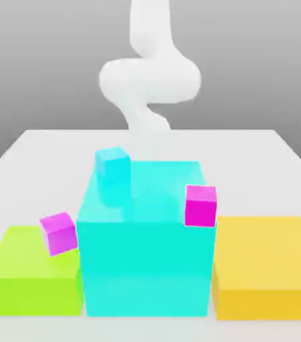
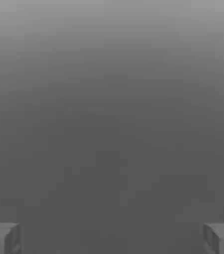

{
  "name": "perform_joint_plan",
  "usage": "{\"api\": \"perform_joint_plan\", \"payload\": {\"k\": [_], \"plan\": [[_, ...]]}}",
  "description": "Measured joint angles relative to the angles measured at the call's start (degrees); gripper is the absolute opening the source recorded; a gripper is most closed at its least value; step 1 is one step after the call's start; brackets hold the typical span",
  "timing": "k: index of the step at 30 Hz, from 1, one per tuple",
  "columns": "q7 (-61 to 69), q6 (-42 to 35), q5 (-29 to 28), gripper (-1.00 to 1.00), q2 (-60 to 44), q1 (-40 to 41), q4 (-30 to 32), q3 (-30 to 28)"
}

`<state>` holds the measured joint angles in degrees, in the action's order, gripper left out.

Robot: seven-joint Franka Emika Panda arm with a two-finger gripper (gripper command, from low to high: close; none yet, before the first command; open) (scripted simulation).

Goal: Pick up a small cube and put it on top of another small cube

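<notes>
While wide open and holding nothing, keep the gripper (image 2: pixel 112 240) that way, fingers (image 2: pixel 2 239) far apart over bare grey. Behind the blocks in the exterior view, arm (image 1: pixel 149 77) raised above the desk (image 1: pixel 39 150). Cannot place the dark blue cube from here — perhaps hidden behind the big cyan block (image 1: pixel 146 254). Find it first, then centre above it, square the fingers to two flat faces, descend straight. Steer wide of the small cyan cube (image 1: pixel 112 163), the magenta cube (image 1: pixel 200 205) at the block's edge, and the leaning magenta cube (image 1: pixel 59 232) on the green block (image 1: pixel 26 280) — likely easy to topple.
</notes>
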<state>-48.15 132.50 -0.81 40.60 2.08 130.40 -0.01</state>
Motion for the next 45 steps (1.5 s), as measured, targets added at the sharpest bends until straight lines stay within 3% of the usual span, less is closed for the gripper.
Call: {"api": "perform_joint_plan", "payload": {"k": [17, 33, 37, 38, 45], "plan": [[-13.75, 4.93, -2.73, 0.00, -35.66, 11.08, -9.40, -4.64], [-18.49, 9.50, 6.95, 0.00, -69.08, 21.59, -18.17, -8.55], [-18.08, 14.07, 9.03, 0.00, -77.39, 23.46, -20.21, -7.58], [-17.92, 15.22, 9.31, -1.00, -78.96, 23.68, -20.58, -7.32], [-17.75, 15.33, 9.58, -1.00, -79.12, 23.65, -20.63, -7.36]]}}
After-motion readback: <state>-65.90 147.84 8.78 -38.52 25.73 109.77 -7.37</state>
